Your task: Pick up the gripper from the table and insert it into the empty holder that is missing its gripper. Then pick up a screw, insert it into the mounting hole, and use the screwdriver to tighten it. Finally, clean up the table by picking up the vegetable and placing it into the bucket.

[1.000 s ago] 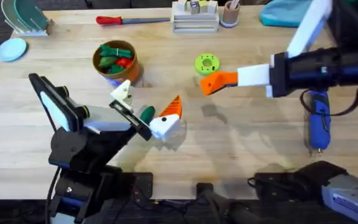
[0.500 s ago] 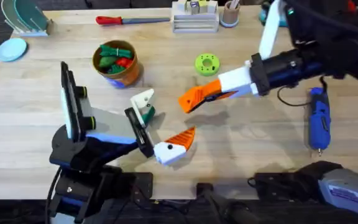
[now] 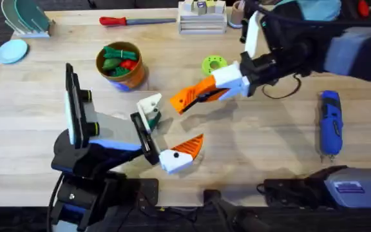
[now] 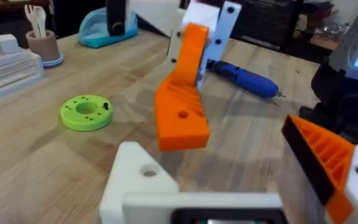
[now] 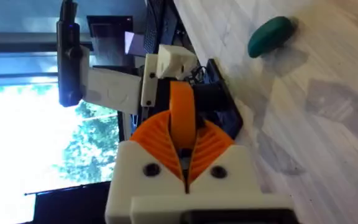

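Observation:
My right gripper [image 3: 201,95] is shut on the orange gripper [image 3: 181,100], carried above the table; its ribbed pads clamp it [image 5: 180,109]. The wedge [image 4: 180,115] hangs just beyond the bare white holder [image 3: 150,103] on my left gripper [image 3: 167,125], which is open; the holder [image 4: 138,177] faces the left gripper's other, orange-padded finger [image 4: 325,158]. The dark green vegetable [image 3: 154,118] lies on the table by the holder, also in the right wrist view [image 5: 269,35]. The blue screwdriver [image 3: 330,122] lies at the right. The bucket [image 3: 120,66] stands at the back left.
The bucket holds green and red toy vegetables. A green disc with holes [image 3: 214,65] lies behind the right gripper. A red-handled screwdriver [image 3: 124,20], a white rack [image 3: 202,19] and a cup [image 3: 238,14] line the far edge.
The right arm has swung left across the table with the orange gripper, from near the green disc to just beside the white holder. The left gripper turned earlier and now holds still.

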Controlling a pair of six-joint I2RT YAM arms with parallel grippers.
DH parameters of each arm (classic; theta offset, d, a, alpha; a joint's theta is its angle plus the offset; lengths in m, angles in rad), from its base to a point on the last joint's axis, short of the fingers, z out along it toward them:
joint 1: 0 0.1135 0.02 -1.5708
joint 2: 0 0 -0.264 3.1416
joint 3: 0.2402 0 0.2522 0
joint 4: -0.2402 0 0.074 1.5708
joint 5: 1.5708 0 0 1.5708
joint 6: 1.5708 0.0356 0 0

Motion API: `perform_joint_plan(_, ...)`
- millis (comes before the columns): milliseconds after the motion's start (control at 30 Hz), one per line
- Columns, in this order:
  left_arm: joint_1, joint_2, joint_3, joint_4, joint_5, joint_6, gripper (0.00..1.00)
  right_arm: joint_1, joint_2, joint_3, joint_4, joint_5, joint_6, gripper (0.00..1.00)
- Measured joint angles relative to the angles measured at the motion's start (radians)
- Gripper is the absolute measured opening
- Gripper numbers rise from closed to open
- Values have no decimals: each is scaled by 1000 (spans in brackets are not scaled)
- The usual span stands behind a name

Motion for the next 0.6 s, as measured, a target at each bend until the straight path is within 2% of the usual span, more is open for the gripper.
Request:
perform_joint_plan(267, 0, 0, 0, 0, 7, 0, 991, 63, 114, 0, 176, -62, 117, 9)
perform_joint_plan(467, 2, 0, 0, 2, -19, 4, 991, 110, 128, 0, 364, -78, 252, 9)
perform_joint_plan(600, 3, 0, 0, 1, -36, 7, 991, 118, 142, 0, 416, -71, 336, 8)
